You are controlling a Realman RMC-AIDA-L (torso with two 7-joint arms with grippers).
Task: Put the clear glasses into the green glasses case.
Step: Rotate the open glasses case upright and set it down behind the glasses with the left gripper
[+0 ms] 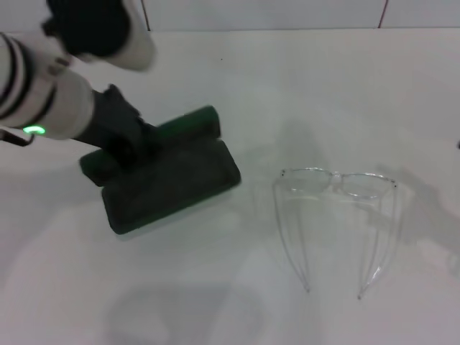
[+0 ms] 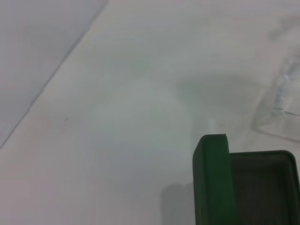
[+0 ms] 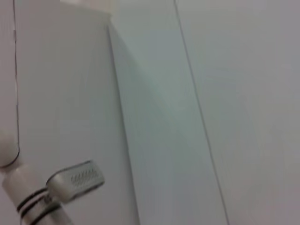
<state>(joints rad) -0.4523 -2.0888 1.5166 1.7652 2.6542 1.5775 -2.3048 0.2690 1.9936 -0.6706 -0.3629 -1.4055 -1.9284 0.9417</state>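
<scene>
The green glasses case [image 1: 171, 184] is held open above the white table [image 1: 215, 287], left of centre, its dark lining facing up and its lid [image 1: 188, 122] raised at the far side. My left gripper [image 1: 126, 138] grips the case near the middle of its far side, by the lid and hinge, and its dark body covers that part. The left wrist view shows the lid's green edge [image 2: 213, 180] and the case's lined inside [image 2: 262, 187]. The clear glasses [image 1: 338, 184] rest on the table to the right of the case, temples unfolded and pointing toward me, untouched. Their faint outline [image 2: 286, 101] also shows in the left wrist view.
A wall line [image 1: 287, 29] bounds the table at the back. A small dark bit [image 1: 458, 145] pokes in at the head view's right edge. The right wrist view faces pale wall panels [image 3: 211, 93], with a white striped arm [image 3: 28, 204] in one corner.
</scene>
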